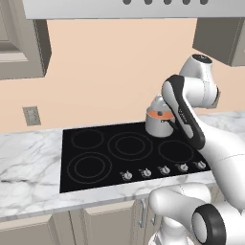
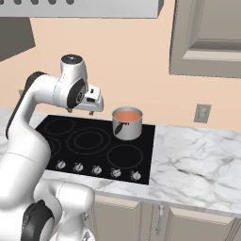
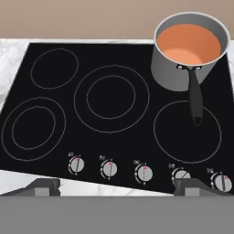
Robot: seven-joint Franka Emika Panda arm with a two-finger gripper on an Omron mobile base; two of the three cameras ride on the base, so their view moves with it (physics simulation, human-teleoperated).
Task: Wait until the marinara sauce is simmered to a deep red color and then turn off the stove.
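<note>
Marinara sauce (image 3: 188,43): lying as a smooth, pale orange disc inside the saucepan, not looking deep red; its surface is sitting a little below the steel rim.
Saucepan (image 3: 171,75): standing upright on the stove's back right burner, close to the back right corner of the glass; its shiny wall is hiding the ring under it.
Saucepan handle (image 3: 195,98): running as the pan's long axis from the wall toward the front edge of the stove, its dark tip reaching over the top of the front right ring, pointing at the knob row.
Stove (image 3: 119,132): lying flat and black in the counter, its long side running left to right; four thin grey rings are showing, a large double one in the middle, two on the left, one on the right.
Knobs (image 3: 144,173): sitting in a row of five along the stove's front edge, right of centre; each is carrying a small red mark, but which settings they are showing I cannot tell.
Gripper (image 3: 117,187): hanging in the air over the front edge of the stove, looking down across the glass; its jaws are standing spread wide, holding nothing, with the two dark fingertips (image 3: 43,187) well apart.
Counter (image 2: 197,155): spreading in white marble on both sides of the stove.
Wall outlet (image 2: 202,113): sitting on the peach wall behind the counter's right stretch.
</note>
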